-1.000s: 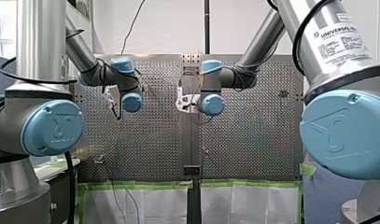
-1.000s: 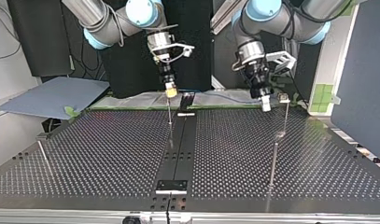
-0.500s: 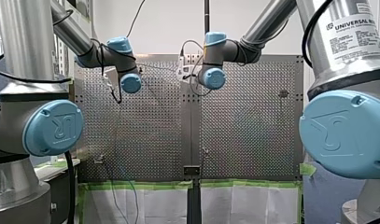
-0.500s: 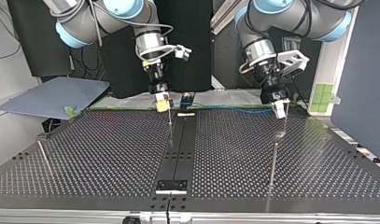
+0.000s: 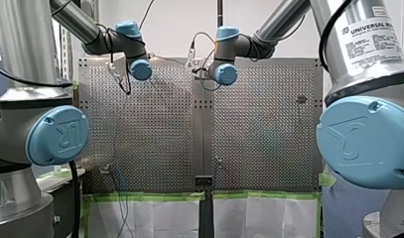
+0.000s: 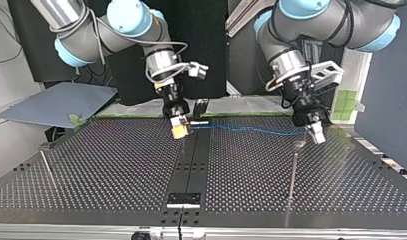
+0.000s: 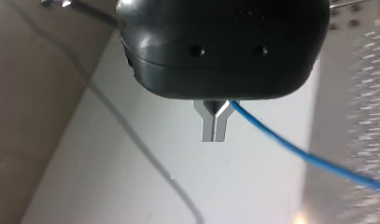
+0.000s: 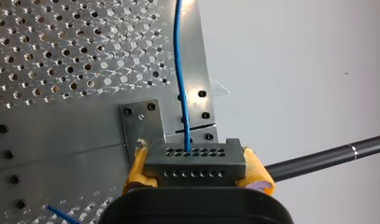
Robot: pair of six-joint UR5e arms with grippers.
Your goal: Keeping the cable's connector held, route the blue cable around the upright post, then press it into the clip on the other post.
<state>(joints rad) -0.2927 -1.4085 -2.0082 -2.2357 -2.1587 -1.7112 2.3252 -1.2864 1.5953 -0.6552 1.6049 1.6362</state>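
**Top view.** My right gripper [image 6: 180,130], yellow-padded, was clamped on the grey multi-hole connector block [image 8: 195,161]. My left gripper [image 6: 317,134], its metal fingers together, pinched the thin blue cable [image 6: 251,130]. The cable ran nearly straight and level between them, above the perforated metal table [image 6: 116,165]. The slim upright metal post [image 6: 293,172] stood just camera-side of my left gripper, so I judged that arm the nearer for routing.
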